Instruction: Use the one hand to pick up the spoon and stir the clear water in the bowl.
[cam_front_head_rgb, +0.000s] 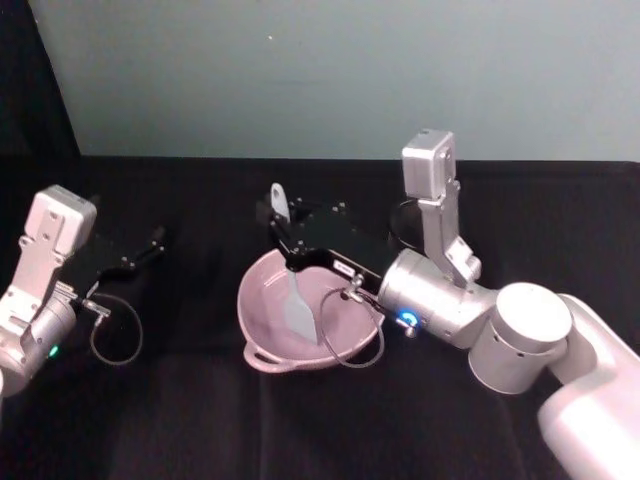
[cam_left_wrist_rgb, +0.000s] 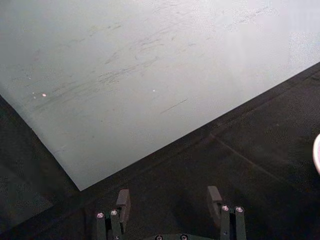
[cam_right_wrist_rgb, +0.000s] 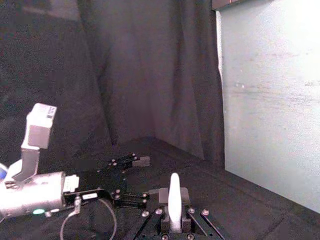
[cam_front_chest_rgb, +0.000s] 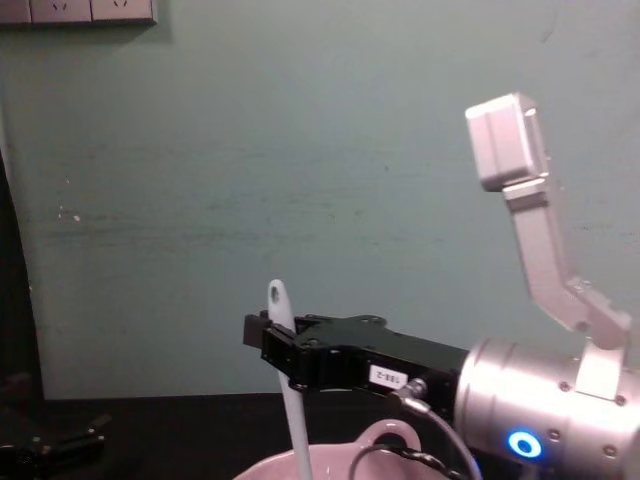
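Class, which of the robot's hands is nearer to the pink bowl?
Right. The right hand grips the spoon above the bowl, blade dipped inside; the left hand sits open, off to the bowl's left, apart.

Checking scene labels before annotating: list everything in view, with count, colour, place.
spoon: 1, white, blade down in the bowl, handle tilted up
bowl: 1, pink, mid table
table: 1, black cloth, under everything
wall: 1, pale green, behind the table
curtain: 1, black, at the wall's left end
left pincer: 1, black, open, over the table on the left, apart from the bowl
right pincer: 1, black, shut on the spoon's handle above the bowl
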